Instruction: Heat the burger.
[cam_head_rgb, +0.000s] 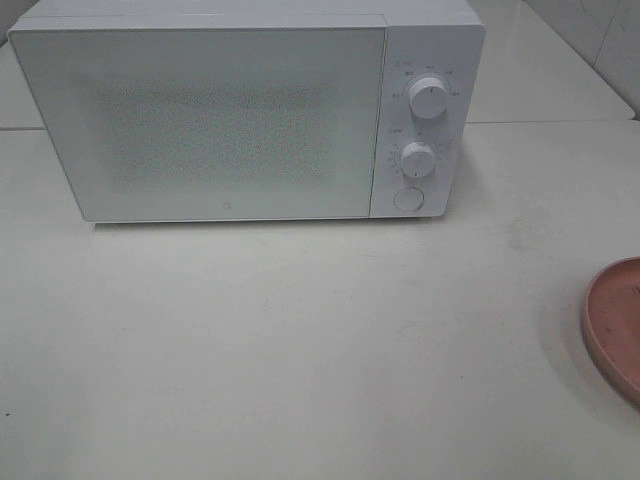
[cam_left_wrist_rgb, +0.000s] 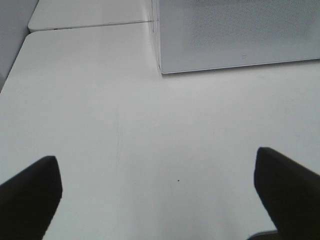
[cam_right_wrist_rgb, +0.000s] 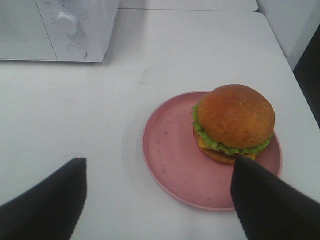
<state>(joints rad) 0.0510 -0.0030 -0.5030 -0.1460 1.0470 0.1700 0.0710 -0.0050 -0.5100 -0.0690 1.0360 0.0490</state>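
The burger (cam_right_wrist_rgb: 235, 122), with a golden-brown bun, green lettuce and a cheese edge, sits on the right part of a pink plate (cam_right_wrist_rgb: 172, 155) in the right wrist view. In the exterior high view only the plate's rim (cam_head_rgb: 615, 325) shows at the right edge; the burger is out of that view. My right gripper (cam_right_wrist_rgb: 157, 197) is open, its dark fingers (cam_right_wrist_rgb: 270, 205) wide apart, with the burger just beyond the right one. My left gripper (cam_left_wrist_rgb: 157, 195) is open over bare table, nothing between its fingers (cam_left_wrist_rgb: 30, 195). The white microwave (cam_head_rgb: 245, 110) stands at the back with its door shut.
The microwave has two round knobs (cam_head_rgb: 428, 100) and a round button (cam_head_rgb: 407, 198) on its right panel. A white tabletop (cam_head_rgb: 300, 350) stretches in front of it. A table seam runs along the back, and a wall stands at the far right.
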